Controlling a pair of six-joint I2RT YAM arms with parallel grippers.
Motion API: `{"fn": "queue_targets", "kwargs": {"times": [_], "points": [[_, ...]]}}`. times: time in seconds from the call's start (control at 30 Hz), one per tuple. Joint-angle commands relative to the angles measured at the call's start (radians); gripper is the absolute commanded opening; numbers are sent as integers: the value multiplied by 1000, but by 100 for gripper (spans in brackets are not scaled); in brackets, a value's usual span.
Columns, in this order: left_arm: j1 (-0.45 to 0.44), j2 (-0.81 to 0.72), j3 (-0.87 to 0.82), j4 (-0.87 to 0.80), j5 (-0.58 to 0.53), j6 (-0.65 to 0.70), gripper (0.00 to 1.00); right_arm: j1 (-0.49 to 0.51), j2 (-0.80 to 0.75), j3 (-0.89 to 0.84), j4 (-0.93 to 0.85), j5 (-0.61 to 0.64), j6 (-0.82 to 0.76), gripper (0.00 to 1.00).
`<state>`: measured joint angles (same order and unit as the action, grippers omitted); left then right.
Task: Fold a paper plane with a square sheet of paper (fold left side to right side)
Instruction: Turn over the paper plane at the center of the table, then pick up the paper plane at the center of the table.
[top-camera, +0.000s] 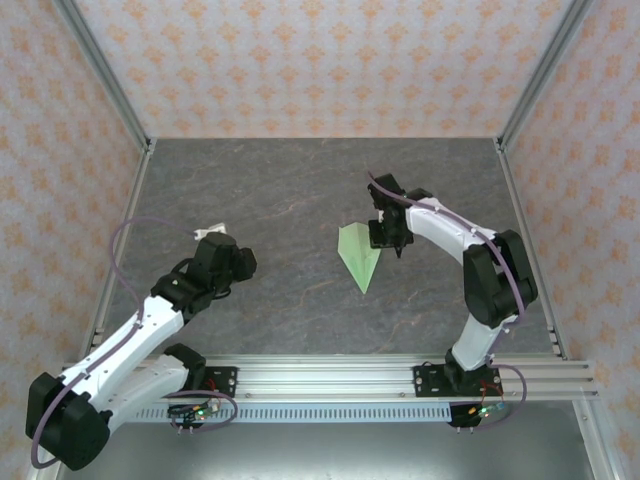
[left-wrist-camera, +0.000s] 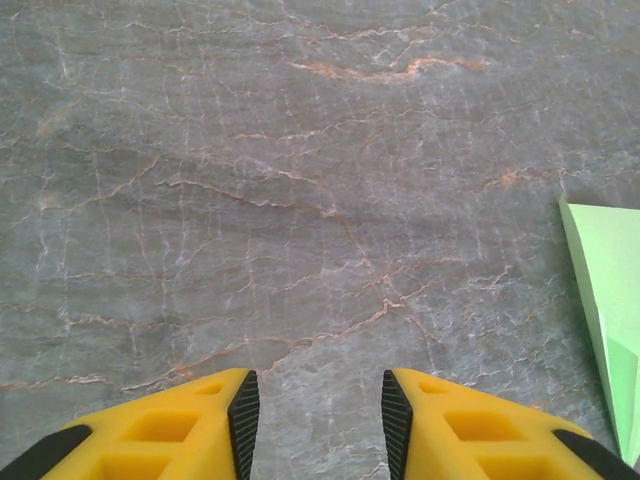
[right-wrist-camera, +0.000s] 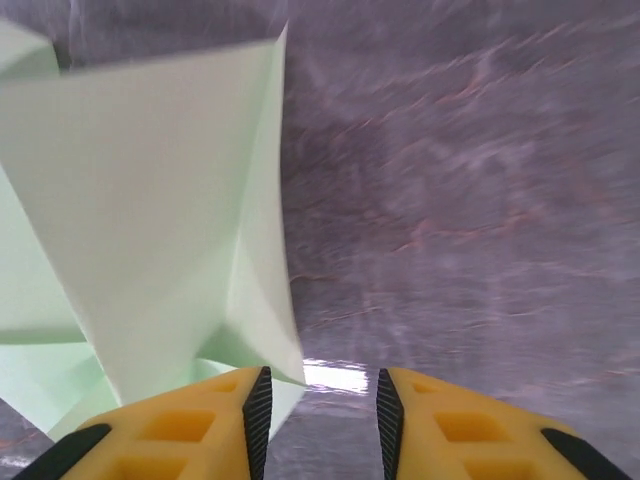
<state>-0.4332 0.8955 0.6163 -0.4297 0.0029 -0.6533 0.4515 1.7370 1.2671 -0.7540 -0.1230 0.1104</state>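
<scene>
The pale green sheet of paper (top-camera: 358, 255) lies mid-table, folded into a narrow pointed dart whose tip faces the near edge. My right gripper (top-camera: 388, 238) hovers at its upper right edge. In the right wrist view a raised paper flap (right-wrist-camera: 150, 200) stands left of the open right gripper (right-wrist-camera: 318, 400). The flap's corner just reaches the left fingertip (right-wrist-camera: 257, 405), and nothing is clamped. My left gripper (top-camera: 240, 265) sits well left of the paper and stands open (left-wrist-camera: 315, 400) over bare table. The paper's edge (left-wrist-camera: 610, 320) shows at the right of that view.
The grey marbled table (top-camera: 300, 180) is enclosed by patterned walls on three sides. An aluminium rail (top-camera: 330, 378) carrying both arm bases runs along the near edge. Metal posts (top-camera: 100, 70) stand at the back corners.
</scene>
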Motion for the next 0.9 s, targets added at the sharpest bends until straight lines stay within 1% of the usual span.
{"fn": "queue_targets", "kwargs": {"times": [0.0, 0.1, 0.13, 0.17, 0.27, 0.37, 0.43, 0.57, 0.77, 0.87], "points": [[-6, 17, 44, 34, 11, 21, 41, 51, -45, 32, -115, 114, -10, 39], [-4, 25, 51, 57, 23, 27, 45, 76, -121, -41, -10, -77, 33, 49], [-5, 26, 53, 66, 29, 27, 48, 77, -134, -71, 23, -123, 54, 52], [-5, 26, 51, 78, 32, 27, 50, 78, -136, -97, 44, -155, 67, 55], [-6, 26, 50, 107, 52, 27, 58, 90, -120, -143, 85, -217, 84, 57], [-5, 28, 57, 118, 70, 36, 65, 121, -92, -151, 88, -223, 80, 62], [-6, 31, 61, 113, 71, 40, 67, 139, -77, -145, 84, -215, 78, 65], [-6, 29, 56, 111, 69, 40, 68, 148, -40, -131, 62, -172, 72, 68], [-6, 29, 55, 105, 69, 41, 68, 172, 12, -104, 41, -119, 66, 68], [-6, 29, 57, 101, 68, 41, 68, 175, 28, -98, 46, -114, 69, 68]]}}
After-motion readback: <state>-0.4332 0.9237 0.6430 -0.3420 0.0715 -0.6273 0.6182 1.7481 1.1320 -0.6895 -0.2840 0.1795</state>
